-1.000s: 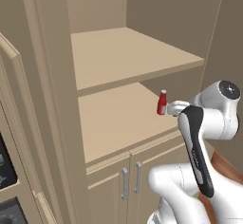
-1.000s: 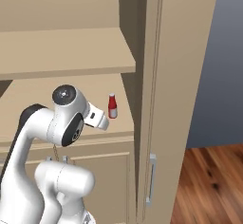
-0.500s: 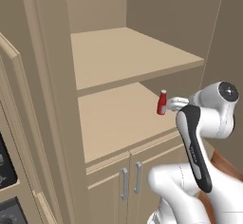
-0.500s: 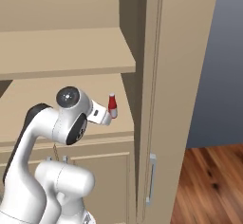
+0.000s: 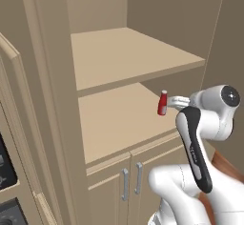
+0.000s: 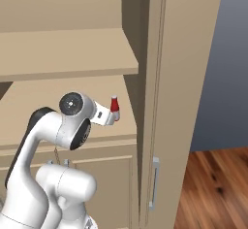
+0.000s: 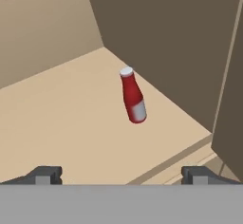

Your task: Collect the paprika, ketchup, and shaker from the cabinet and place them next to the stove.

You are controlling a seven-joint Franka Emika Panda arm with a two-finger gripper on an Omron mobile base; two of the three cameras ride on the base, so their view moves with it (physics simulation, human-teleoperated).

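Observation:
The ketchup (image 7: 132, 98), a slim red bottle with a white cap, stands upright on the lower open shelf of the beige cabinet (image 7: 66, 118), close to its right inner wall. My gripper (image 7: 122, 174) is open and holds nothing, with the bottle ahead of it and some way off. From the base cameras the ketchup (image 5: 163, 103) (image 6: 115, 105) pokes up just beyond my white hand (image 5: 178, 101) (image 6: 103, 116), at the front right of the shelf (image 5: 119, 119). The paprika, the shaker and the stove are out of view.
An upper shelf (image 5: 128, 57) hangs over the lower one. Two small doors with bar handles (image 5: 126, 184) sit below. The cabinet's side panel (image 6: 169, 102) rises close on the right, with wooden floor (image 6: 213, 184) beyond. A dark oven panel (image 5: 5, 171) lies at the left.
My arm has shifted slightly, bringing the hand a little nearer the ketchup. The bottle has stayed put and the jaws have stayed open.

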